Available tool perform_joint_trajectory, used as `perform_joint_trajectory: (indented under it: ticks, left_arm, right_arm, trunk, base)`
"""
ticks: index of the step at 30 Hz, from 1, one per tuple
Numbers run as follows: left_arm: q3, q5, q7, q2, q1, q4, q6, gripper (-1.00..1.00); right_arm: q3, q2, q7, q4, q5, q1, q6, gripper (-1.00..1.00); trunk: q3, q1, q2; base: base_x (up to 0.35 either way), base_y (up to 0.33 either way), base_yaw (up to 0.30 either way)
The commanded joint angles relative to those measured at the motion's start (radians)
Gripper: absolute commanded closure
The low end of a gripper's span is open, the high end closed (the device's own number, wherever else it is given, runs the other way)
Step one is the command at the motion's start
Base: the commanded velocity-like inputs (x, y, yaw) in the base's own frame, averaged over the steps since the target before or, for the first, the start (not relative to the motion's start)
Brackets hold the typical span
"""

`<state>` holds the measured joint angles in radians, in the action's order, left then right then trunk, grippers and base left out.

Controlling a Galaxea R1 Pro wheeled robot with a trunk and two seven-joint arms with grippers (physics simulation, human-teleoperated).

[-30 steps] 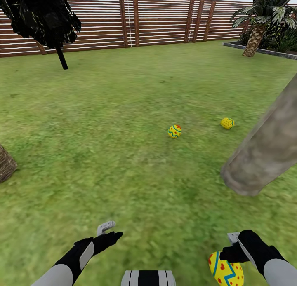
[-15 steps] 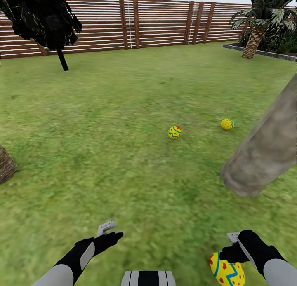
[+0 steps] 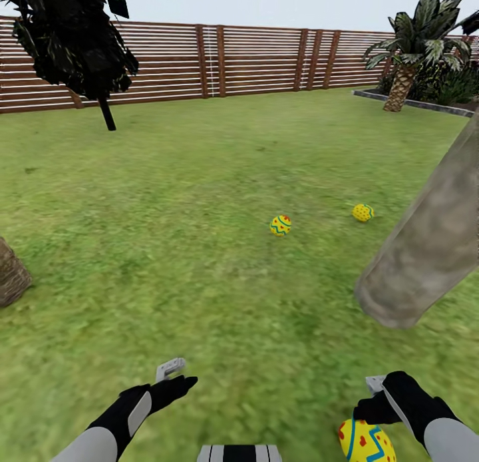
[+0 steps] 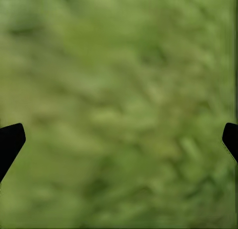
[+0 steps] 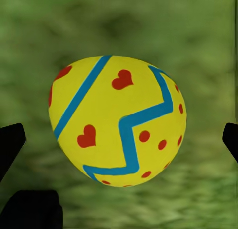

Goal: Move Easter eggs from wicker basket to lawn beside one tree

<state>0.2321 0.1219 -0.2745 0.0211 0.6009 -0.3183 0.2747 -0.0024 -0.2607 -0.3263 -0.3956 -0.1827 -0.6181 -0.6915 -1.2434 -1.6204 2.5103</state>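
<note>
Three eggs | two on lawn point(image 3: 166, 202) by trunk point(image 3: 426, 249): egg A point(image 3: 280, 225), egg B point(image 3: 362, 212) | third egg point(image 5: 118, 121) released, on grass below open right jaws point(image 3: 372, 415) | left jaws point(image 4: 119, 140) released, empty | judged light, rigid, smooth, roll-prone; grip across the widest middle | basket point(image 3: 10, 275) at left lawn edge.

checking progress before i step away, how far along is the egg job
Done: three Easter eggs lie on the lawn near the tree. In hand: nothing; the right gripper is open above the third egg on the grass; the left gripper is open and empty. Left: no more eggs to set down by the same tree. The wicker basket is cut off, contents unseen.
</note>
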Motion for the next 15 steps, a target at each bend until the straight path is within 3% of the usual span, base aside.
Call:
perform_joint_trajectory:
  ticks: [1, 5, 8, 11, 15]
  left_arm:
    - [0.004, 0.010, -0.001, 0.000, 0.000, -0.002, 0.011, -1.00]
    - [0.005, 0.011, 0.036, 0.001, -0.001, -0.002, 0.012, -1.00]
    - [0.010, 0.013, 0.103, 0.002, 0.000, -0.004, 0.027, -1.00]
    - [0.012, 0.018, 0.156, 0.002, 0.000, -0.008, 0.045, -1.00]
    - [0.012, 0.020, 0.173, 0.001, 0.000, -0.009, 0.050, -1.00]
  right_arm:
    - [0.000, 0.000, -0.008, -0.002, -0.011, 0.000, -0.003, -1.00]
    - [0.000, 0.000, -0.008, -0.002, -0.011, 0.000, -0.003, -1.00]
    - [0.000, 0.000, -0.008, -0.002, -0.011, 0.000, -0.003, -1.00]
    - [0.001, 0.000, -0.008, -0.002, -0.011, 0.000, -0.003, -1.00]
    - [0.000, 0.000, -0.008, -0.002, -0.011, 0.000, -0.003, -1.00]
  trunk:
    - [0.003, 0.001, 0.000]
    - [0.019, 0.002, -0.001]
    - [0.030, 0.004, -0.002]
    - [0.042, 0.005, -0.002]
    - [0.057, 0.007, -0.003]
  base:
    - [0.000, 0.000, 0.000]
    - [0.000, 0.000, 0.000]
    - [-0.054, 0.000, 0.000]
    - [-0.258, 0.000, 0.000]
    - [-0.330, 0.000, 0.000]
